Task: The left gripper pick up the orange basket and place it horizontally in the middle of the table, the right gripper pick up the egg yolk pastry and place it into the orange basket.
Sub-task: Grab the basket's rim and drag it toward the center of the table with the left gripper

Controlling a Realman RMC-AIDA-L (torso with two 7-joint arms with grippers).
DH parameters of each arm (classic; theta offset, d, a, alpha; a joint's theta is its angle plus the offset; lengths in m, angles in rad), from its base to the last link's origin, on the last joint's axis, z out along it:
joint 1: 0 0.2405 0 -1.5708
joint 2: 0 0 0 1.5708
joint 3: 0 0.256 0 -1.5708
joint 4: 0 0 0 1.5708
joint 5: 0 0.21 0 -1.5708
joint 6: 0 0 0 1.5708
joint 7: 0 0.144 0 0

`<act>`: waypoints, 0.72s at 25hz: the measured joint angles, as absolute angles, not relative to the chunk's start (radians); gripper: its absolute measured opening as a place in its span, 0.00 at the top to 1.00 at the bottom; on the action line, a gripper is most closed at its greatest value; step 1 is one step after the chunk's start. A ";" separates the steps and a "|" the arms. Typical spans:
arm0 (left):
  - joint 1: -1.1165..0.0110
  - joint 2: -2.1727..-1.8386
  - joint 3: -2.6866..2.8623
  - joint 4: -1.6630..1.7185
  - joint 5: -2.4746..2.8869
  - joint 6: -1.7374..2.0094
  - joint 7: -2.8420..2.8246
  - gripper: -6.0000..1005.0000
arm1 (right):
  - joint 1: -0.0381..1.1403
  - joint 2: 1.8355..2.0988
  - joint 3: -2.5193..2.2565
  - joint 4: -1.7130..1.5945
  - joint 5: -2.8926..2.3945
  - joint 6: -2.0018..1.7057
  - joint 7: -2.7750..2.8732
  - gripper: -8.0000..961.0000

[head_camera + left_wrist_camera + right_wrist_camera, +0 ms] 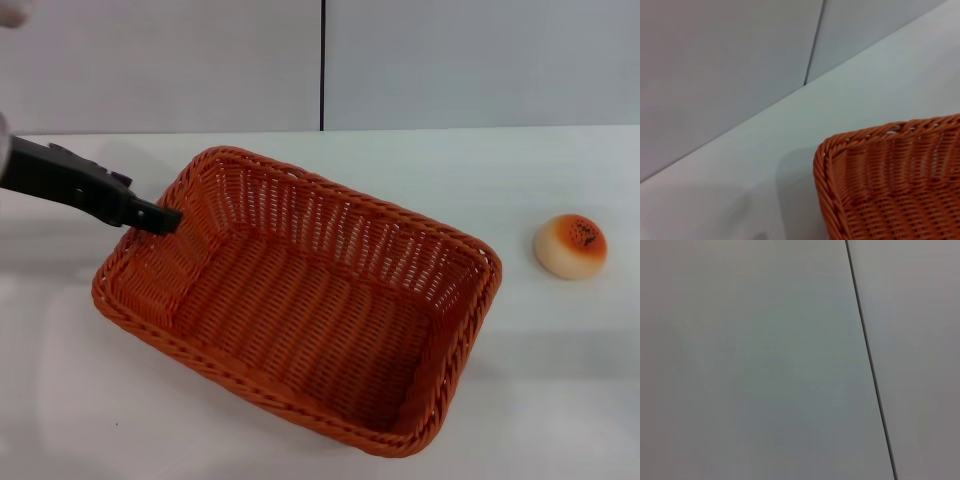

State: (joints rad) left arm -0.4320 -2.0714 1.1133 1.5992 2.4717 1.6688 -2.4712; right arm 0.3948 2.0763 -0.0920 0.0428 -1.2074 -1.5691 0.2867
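Note:
The orange basket sits empty on the white table, turned diagonally, its long side running from upper left to lower right. My left gripper reaches in from the left, and its black fingertips are open at the rim of the basket's left short wall. A corner of that basket shows at the lower right of the left wrist view. The egg yolk pastry lies on the table to the right of the basket, apart from it. The right gripper is out of view; its wrist view shows only the wall.
A grey panelled wall with a dark vertical seam stands behind the table's far edge. Bare tabletop lies between the basket and the pastry and along the front edge.

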 joint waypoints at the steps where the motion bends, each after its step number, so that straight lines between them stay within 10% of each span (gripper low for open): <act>1: -0.431 -2.071 1.137 1.596 2.480 1.654 -2.481 0.20 | 0.395 2.077 -0.092 0.043 -1.207 -1.569 0.287 0.48; 18: -0.369 -2.071 1.347 1.522 2.560 1.407 -2.507 0.22 | 0.383 2.077 -0.101 0.045 -1.216 -1.568 0.288 0.48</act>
